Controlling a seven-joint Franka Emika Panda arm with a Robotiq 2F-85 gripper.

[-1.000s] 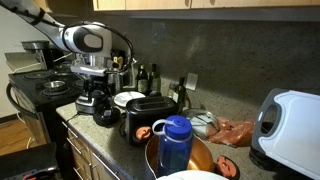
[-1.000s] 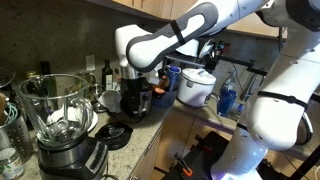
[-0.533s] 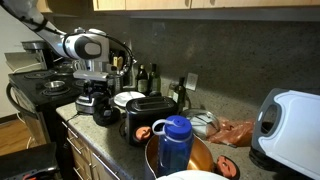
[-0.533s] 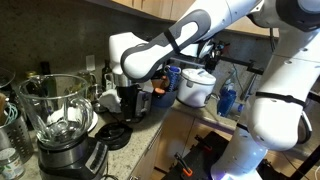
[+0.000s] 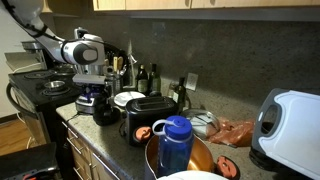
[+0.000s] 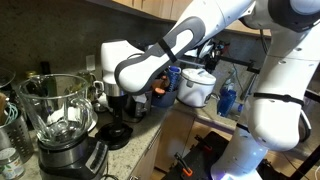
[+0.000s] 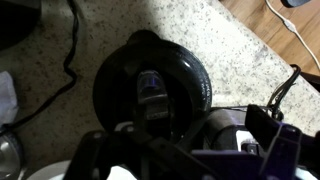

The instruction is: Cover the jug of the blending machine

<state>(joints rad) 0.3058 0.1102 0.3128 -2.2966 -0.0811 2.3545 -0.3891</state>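
- Plainly, the part to handle is the black round lid (image 7: 150,85), lying flat on the speckled worktop (image 7: 215,35) just beside the blending machine (image 6: 75,157), on its toaster (image 6: 137,98) side.
- It looks like moulded plastic, so I judge it light and stiff. It should be smooth enough to slip if pinched by the broad rim.
- The raised centre cap (image 7: 150,92) seems the better hold, being narrow enough for the fingers to close across. A rim grip would likely tilt the lid as it lifts.
- The claw (image 7: 190,135) hangs right over that cap, above the lid and apart from it. In the wrist view its fingers look spread, with nothing between them, though the blur makes that uncertain.
- The jug (image 6: 55,105) sits upright on the blending machine's black base, uncovered and open at the top.
- Being clear and hard, the jug could be glass or plastic; either way a knock from above could rock it on the base, so the lid wants a level, gentle landing.
- Inside the jug I see nothing but pale glare low down; it appears empty, though the bottom is hard to read.
- A dark cord (image 7: 72,50) runs across the worktop near the lid and away from the blending machine. It might snag if the lid is dragged and not lifted.
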